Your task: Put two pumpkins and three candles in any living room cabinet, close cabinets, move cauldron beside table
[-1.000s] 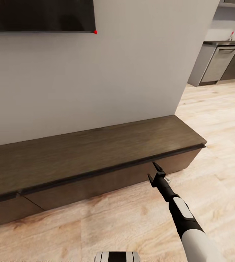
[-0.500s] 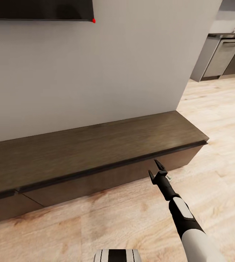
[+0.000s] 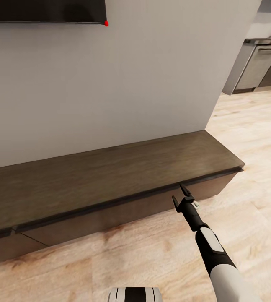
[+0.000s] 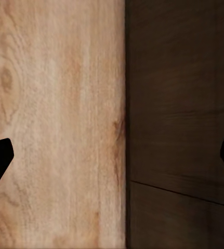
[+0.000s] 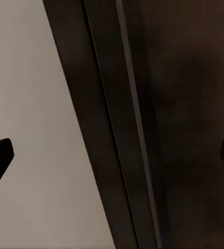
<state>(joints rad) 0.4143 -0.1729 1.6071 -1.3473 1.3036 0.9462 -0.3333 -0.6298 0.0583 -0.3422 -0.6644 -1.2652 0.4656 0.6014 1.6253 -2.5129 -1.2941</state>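
The cabinet (image 3: 110, 176) is a long, low, dark-brown unit against the grey wall, with a bare flat top. My right gripper (image 3: 184, 198) is open and sits right at the right drawer front (image 3: 152, 205), just under the top's lip. In the right wrist view the right gripper (image 5: 112, 155) has its fingertips wide apart over the top's edge (image 5: 127, 129) and the drawer front. The left wrist view shows the left gripper (image 4: 112, 155) open and empty, over the floor beside the cabinet front (image 4: 179, 104), where a drawer seam crosses.
A dark TV (image 3: 43, 10) hangs on the wall above the cabinet. Pale wood floor (image 3: 152, 251) runs in front and past the cabinet's right end. Grey kitchen units (image 3: 256, 67) stand at the far right. My base (image 3: 133, 294) is at the lower edge.
The head camera has shifted, so the cabinet's right end and the kitchen sit further right. My right gripper stays at the drawer front, barely moved.
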